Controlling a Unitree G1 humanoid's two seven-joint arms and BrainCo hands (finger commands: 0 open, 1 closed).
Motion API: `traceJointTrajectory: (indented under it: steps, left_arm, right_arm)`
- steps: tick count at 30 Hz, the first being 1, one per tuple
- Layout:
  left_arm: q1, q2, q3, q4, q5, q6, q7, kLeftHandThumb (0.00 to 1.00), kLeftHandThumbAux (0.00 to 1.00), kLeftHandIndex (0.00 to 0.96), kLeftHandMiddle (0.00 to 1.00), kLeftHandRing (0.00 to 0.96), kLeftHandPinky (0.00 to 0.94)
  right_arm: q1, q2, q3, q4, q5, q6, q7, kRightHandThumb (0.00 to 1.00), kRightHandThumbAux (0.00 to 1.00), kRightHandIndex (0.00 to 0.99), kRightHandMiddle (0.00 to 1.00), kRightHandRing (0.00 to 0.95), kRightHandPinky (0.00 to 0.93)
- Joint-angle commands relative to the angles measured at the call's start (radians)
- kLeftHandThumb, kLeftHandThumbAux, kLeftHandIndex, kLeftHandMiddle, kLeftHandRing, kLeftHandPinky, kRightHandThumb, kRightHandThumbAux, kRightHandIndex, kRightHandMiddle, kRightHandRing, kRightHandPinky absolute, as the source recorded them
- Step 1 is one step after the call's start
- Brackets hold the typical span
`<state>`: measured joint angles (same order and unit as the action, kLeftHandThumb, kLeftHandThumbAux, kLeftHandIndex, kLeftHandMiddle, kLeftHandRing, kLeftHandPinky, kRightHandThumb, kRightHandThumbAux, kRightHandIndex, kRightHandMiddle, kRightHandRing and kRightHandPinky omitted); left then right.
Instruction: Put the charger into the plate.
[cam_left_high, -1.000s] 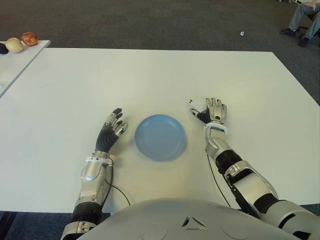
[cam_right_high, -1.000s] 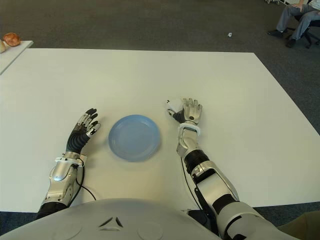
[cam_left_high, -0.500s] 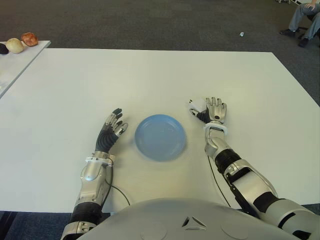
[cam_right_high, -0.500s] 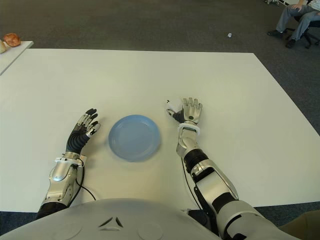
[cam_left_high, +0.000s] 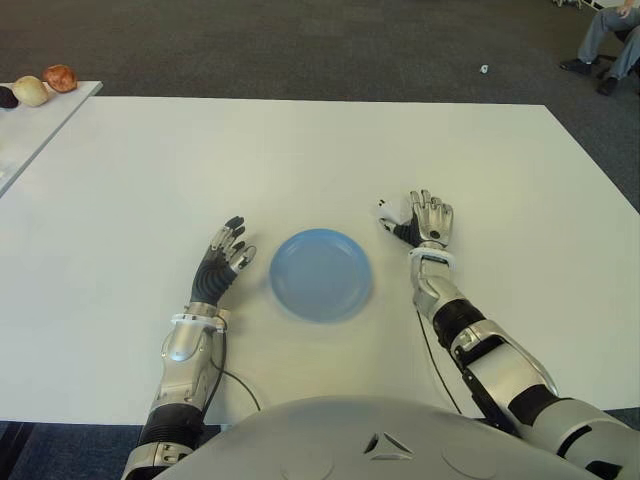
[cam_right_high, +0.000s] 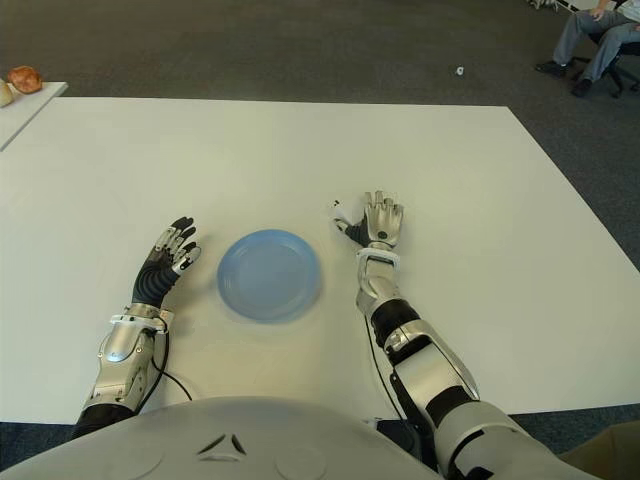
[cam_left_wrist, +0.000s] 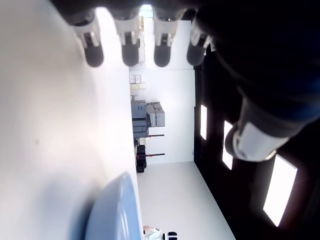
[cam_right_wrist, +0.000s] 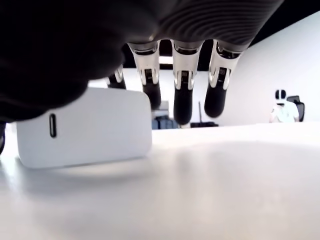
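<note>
White charger (cam_right_wrist: 82, 127) on the white counter (cam_left_high: 300, 160) right of the blue plate (cam_left_high: 321, 273), right robot hand (cam_left_high: 428, 221) over it with fingers extended, not gripping, left robot hand (cam_left_high: 224, 255) open, left of plate

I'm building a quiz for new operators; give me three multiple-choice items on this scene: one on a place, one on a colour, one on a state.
1. Where is the small white block charger?
A. on the plate
B. on the white table under the right hand
C. by the left hand

2. What colour is the round plastic plate?
A. blue
B. red
C. green

3. What does the plate hold?
A. the charger
B. fruit
C. nothing

Answers: 1 B, the right wrist view shows it standing on the table beneath the fingers; 2 A, it shows light blue in both eye views; 3 C, its surface is bare.
</note>
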<state>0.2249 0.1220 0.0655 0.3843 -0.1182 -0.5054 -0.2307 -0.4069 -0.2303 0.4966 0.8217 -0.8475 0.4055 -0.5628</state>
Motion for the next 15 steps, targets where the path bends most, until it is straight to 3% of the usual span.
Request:
traceJointTrajectory:
  steps: [1,2,5,15]
  left_arm:
    - [0.052,-0.014,-0.004,0.079,0.001,0.059,-0.006,0.0,0.593,0.027,0.066,0.05,0.041]
    - [0.052,-0.015,-0.005,0.079,0.002,0.059,-0.005,0.0,0.593,0.027,0.066,0.05,0.04]
    - [0.051,-0.015,-0.005,0.08,0.005,0.06,-0.002,0.0,0.593,0.027,0.065,0.05,0.039]
    - [0.05,-0.018,-0.005,0.082,0.009,0.058,0.001,0.0,0.591,0.029,0.061,0.047,0.037]
  right_arm:
    - [0.07,0.007,-0.018,0.062,0.054,-0.042,0.007,0.779,0.534,0.32,0.519,0.642,0.756]
    - [0.066,0.009,-0.023,0.068,0.06,-0.041,0.011,0.841,0.564,0.343,0.511,0.665,0.775]
    - [0.05,0.021,-0.036,0.09,0.072,-0.021,0.027,0.843,0.64,0.372,0.548,0.726,0.819]
    - [0.036,0.039,-0.056,0.091,0.083,0.014,0.028,0.85,0.672,0.4,0.541,0.744,0.808]
